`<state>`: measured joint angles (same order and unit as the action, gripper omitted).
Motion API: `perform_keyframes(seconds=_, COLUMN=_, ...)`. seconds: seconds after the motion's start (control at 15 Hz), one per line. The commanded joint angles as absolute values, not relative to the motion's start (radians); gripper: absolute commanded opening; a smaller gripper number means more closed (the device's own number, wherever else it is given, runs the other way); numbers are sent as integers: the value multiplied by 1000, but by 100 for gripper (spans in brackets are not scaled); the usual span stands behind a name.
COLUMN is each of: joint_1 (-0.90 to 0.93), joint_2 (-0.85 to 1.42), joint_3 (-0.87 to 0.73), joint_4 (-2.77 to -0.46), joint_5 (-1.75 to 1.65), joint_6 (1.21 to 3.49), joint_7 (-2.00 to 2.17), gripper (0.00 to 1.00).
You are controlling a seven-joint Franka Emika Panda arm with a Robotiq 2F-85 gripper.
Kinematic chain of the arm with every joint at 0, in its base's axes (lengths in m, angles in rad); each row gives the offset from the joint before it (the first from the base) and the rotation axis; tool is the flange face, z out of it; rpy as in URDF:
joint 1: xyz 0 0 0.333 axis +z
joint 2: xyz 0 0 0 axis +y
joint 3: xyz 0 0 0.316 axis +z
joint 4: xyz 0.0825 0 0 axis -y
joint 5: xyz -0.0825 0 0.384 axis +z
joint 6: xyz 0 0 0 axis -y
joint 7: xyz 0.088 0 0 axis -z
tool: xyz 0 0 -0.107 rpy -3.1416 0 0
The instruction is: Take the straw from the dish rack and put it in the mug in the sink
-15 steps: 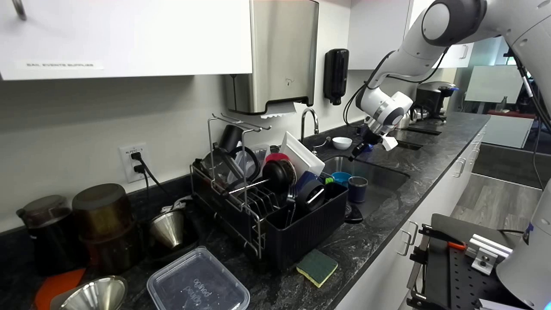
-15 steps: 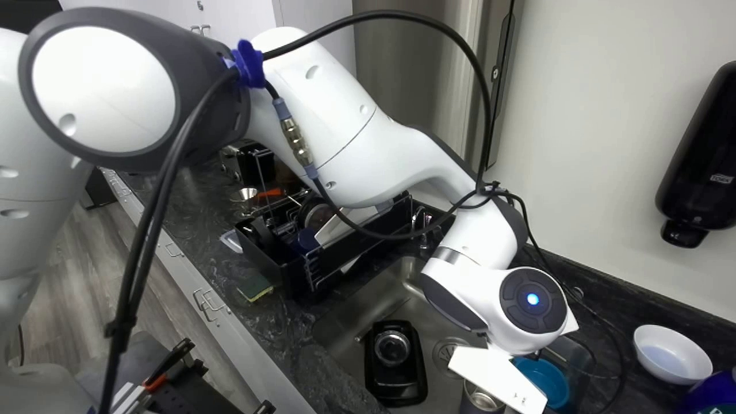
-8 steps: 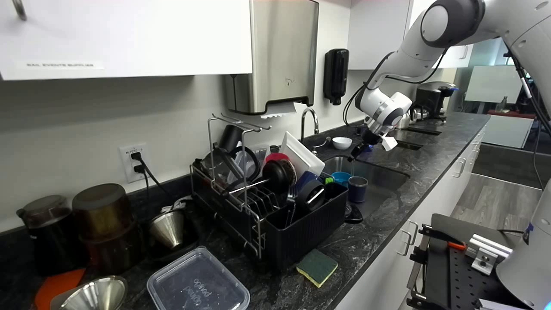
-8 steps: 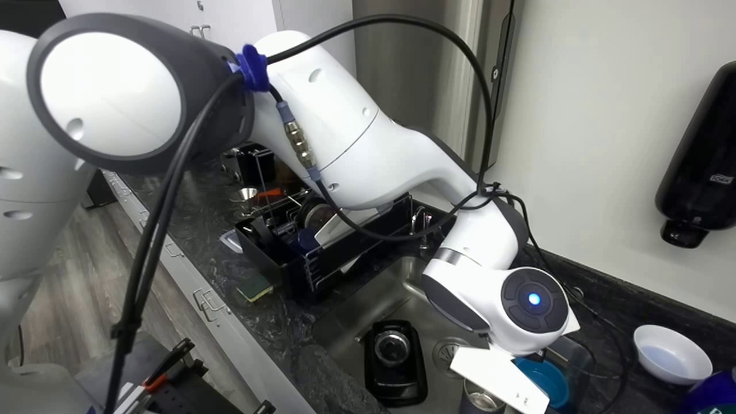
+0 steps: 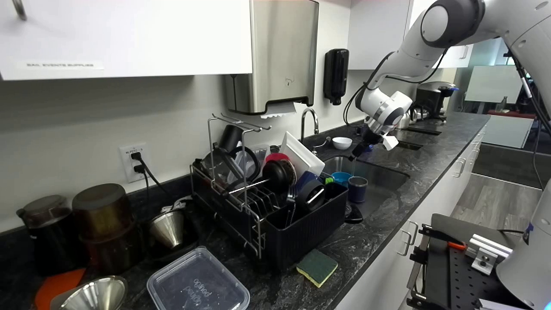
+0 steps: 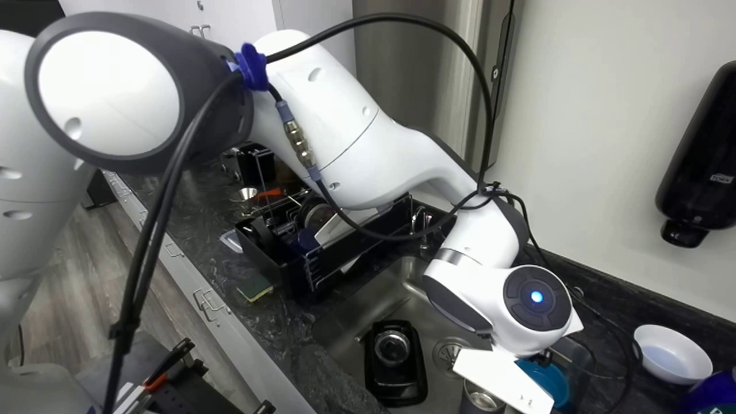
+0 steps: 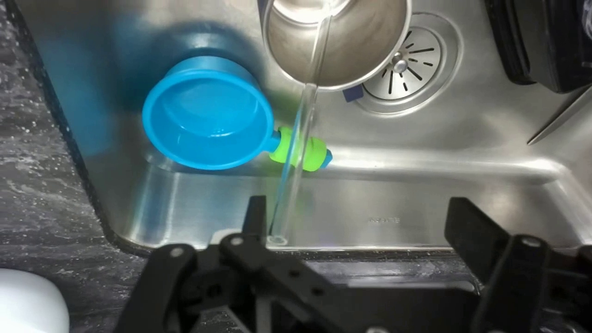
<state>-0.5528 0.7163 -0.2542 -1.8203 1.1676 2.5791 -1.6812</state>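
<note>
The clear straw [image 7: 303,125] slants out of the mug [image 7: 351,60], its lower end inside the steel-lined cup. In the wrist view my gripper [image 7: 358,208] is open wide, with nothing clamped in it. The straw's free end lies between the jaws, close by the inner side of the left-hand finger [image 7: 255,217]; whether they touch I cannot tell. From outside, the mug [image 5: 357,189] is dark blue and stands upright in the sink [image 5: 387,176], below and in front of my gripper [image 5: 354,156]. The dish rack [image 5: 301,232] is on the counter beside the sink.
A blue cup with a green-banded handle [image 7: 208,120] sits next to the mug. A black tray [image 6: 397,374] lies in the sink too. A white bowl [image 5: 342,143] and the faucet [image 5: 316,122] are at the sink's back; a sponge [image 5: 317,268] lies before the rack.
My jaws have opened and let go of the straw, which stays leaning in the mug. The arm has shifted only slightly; in an exterior view the hand is a little further right.
</note>
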Motion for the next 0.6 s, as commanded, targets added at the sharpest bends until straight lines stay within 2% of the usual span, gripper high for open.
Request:
perform_keyframes(seconds=0.0, joint_1=-551, joint_2=724, joint_3=-256, joint_4=-1814, joint_5=1125, joint_6=2620, joint_7=-1643, gripper=100)
perform_keyframes(seconds=0.53, joint_1=-576, joint_2=687, joint_3=-254, joint_4=-1849, joint_5=1029, joint_6=2705, joint_7=-1590, gripper=100)
